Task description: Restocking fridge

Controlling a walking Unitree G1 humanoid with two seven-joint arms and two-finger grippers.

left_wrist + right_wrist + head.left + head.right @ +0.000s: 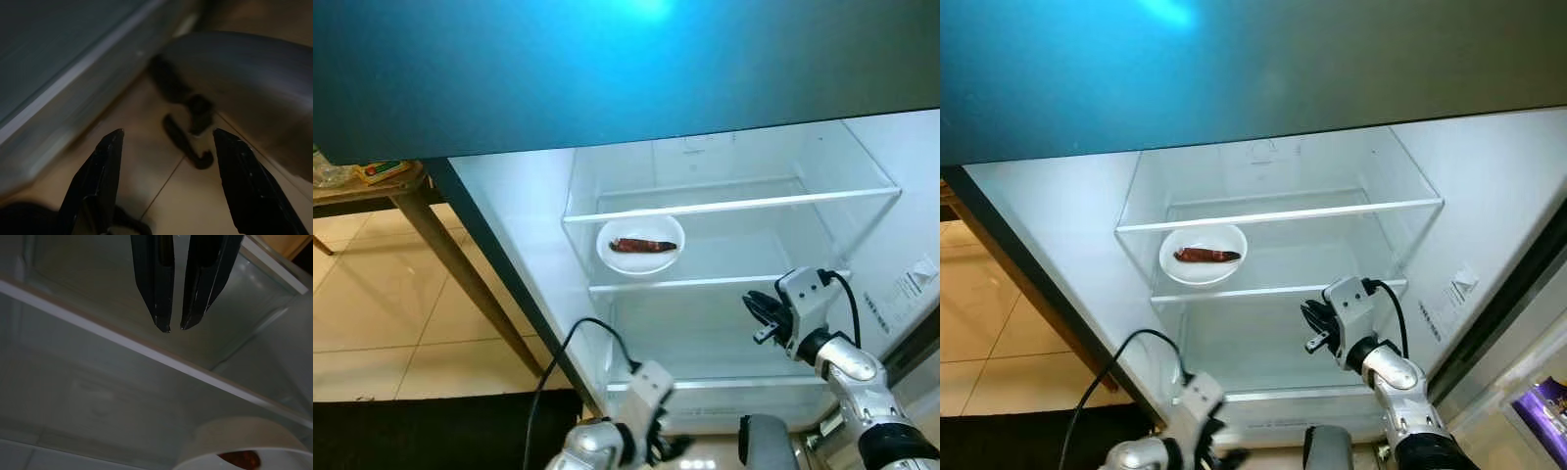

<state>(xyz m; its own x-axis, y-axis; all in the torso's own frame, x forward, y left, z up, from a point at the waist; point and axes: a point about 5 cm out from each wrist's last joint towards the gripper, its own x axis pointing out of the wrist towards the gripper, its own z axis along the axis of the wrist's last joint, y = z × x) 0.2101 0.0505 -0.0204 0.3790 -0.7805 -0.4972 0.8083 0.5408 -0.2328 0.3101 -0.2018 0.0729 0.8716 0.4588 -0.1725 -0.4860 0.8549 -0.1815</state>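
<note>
A bowl [640,247] sits on the left of the fridge's middle shelf [724,277], under another shelf [734,204]. A table [386,186] stands left of the fridge.

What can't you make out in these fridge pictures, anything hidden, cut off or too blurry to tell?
- The reddish-brown food in the white bowl: too small in the eye views to identify; in the right wrist view the frame's edge cuts it off.
- The label on the fridge's right wall: print too small to read.
- The items on the wooden table: cut off by the dark fridge door.
- The dark shapes on the floor beyond the left gripper: dim and blurred.
</note>
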